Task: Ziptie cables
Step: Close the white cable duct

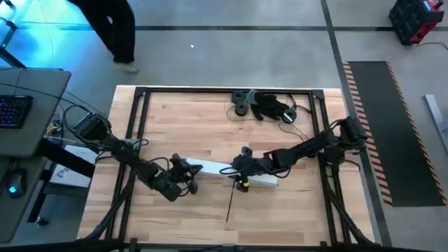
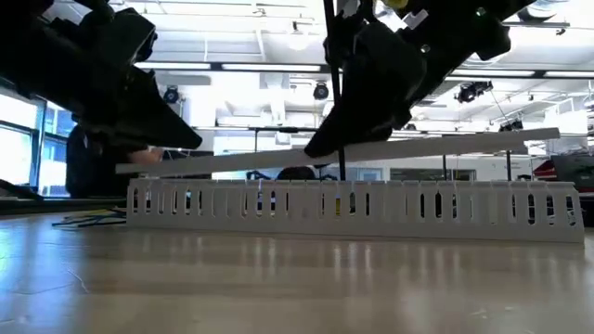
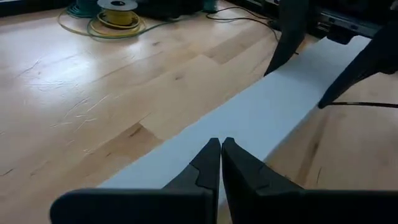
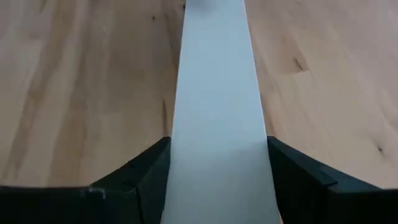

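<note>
Near the middle of the wooden table (image 1: 182,126), closer to the near edge: a white flat strip (image 1: 210,168) lifted off the wood and tilted, above a slotted white cable duct (image 2: 353,202) lying flat. Right gripper (image 1: 236,168) clamped on that strip, one finger (image 4: 146,174) pressed to each long edge. Left gripper (image 1: 187,170) over the strip's other end, fingertips (image 3: 211,152) closed together with only a sliver between them; hard to say whether touching the strip, nothing seen pinched. Just beside the right gripper, a thin straight dark stick (image 1: 229,203) pointing toward the near edge. Cables (image 3: 242,17) well apart from both grippers, loose along the far edge toward the far right corner, next to a yellow-green wire coil (image 3: 115,15).
</note>
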`<action>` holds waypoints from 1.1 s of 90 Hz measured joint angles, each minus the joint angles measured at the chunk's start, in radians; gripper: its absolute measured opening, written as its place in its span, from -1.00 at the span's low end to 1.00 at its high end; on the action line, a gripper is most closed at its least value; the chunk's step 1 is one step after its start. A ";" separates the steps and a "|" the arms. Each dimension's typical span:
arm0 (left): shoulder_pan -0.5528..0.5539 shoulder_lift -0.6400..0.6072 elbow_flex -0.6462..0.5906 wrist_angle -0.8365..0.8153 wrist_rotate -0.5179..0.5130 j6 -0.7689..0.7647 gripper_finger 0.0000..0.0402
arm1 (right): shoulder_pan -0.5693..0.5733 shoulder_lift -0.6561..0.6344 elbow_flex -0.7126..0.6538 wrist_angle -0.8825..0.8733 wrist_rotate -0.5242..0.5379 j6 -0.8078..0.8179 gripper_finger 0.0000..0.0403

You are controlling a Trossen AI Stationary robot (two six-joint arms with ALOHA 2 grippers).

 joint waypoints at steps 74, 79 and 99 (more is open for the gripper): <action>0.053 -0.001 0.000 -0.138 0.122 -0.115 -1.00 | 0.000 0.000 0.000 -0.049 0.001 0.018 0.03; 0.058 -0.001 0.000 -0.141 0.122 -0.115 -1.00 | 0.000 0.000 0.000 -0.049 0.001 0.018 0.03; 0.070 -0.002 0.000 -0.154 0.138 -0.115 -1.00 | -0.001 0.000 0.000 -0.055 0.000 0.018 0.03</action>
